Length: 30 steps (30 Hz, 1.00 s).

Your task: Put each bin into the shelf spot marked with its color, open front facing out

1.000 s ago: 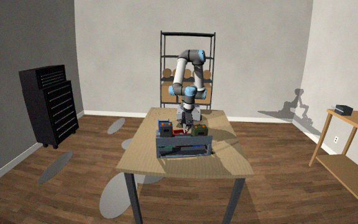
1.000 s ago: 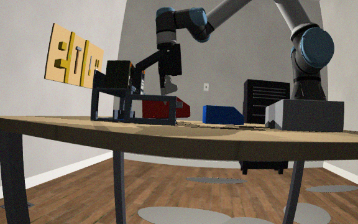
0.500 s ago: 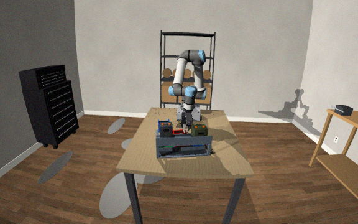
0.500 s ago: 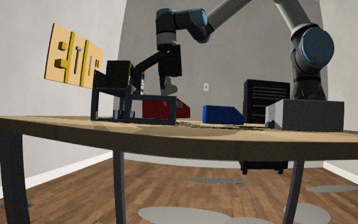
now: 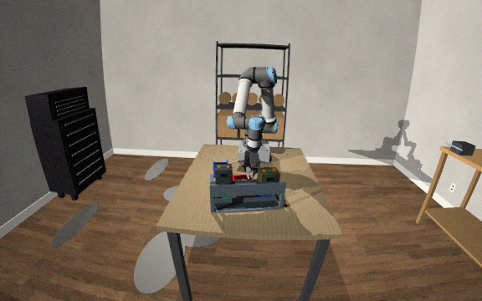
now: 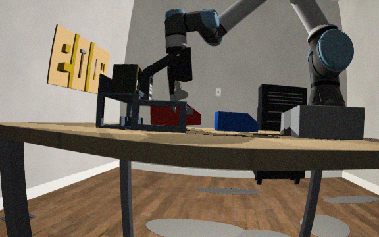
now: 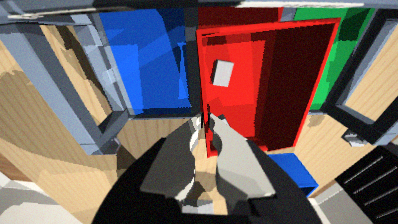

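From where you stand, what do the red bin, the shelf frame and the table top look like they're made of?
Red bin: likely molded plastic, with thin, uniformly colored glossy walls. Shelf frame: probably painted metal, with slim matte gray bars. Table top: wood or wood veneer, tan with faint grain, matte.

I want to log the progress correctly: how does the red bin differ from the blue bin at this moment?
The red bin is partly inside the shelf frame; the blue bin stands on the table, apart from the shelf. The gripper is shut on the red bin's side wall; nothing touches the blue bin. A pale part shows in the red bin; the blue bin's inside is hidden. Both have one sloped end.
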Each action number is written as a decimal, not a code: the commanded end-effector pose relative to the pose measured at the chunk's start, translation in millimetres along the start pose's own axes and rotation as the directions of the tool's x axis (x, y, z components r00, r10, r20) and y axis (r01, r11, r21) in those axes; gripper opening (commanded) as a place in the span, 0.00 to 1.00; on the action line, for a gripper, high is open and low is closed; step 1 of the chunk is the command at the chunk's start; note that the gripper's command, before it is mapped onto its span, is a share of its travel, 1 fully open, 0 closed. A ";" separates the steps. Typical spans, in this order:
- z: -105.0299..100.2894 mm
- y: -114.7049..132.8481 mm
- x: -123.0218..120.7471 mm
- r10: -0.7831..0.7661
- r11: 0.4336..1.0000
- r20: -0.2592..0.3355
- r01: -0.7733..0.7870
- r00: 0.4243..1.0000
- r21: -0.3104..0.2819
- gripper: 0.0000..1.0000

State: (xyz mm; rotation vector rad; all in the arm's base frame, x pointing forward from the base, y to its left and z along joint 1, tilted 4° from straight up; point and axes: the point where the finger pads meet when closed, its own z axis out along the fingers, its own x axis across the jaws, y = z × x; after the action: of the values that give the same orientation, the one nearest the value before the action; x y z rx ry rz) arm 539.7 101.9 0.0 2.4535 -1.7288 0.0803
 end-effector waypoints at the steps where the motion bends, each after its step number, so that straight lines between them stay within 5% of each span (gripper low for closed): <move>1: 1.0 1.1 0.4 0.001 1.000 0.000 -0.001 1.000 -0.001 0.00; 30: 3.0 2.5 -0.1 0.000 1.000 0.001 0.000 1.000 -0.006 0.05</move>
State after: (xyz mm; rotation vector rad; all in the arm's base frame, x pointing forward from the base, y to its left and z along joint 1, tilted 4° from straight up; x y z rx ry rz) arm 539.4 101.7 -0.6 2.4529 -1.7285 0.0790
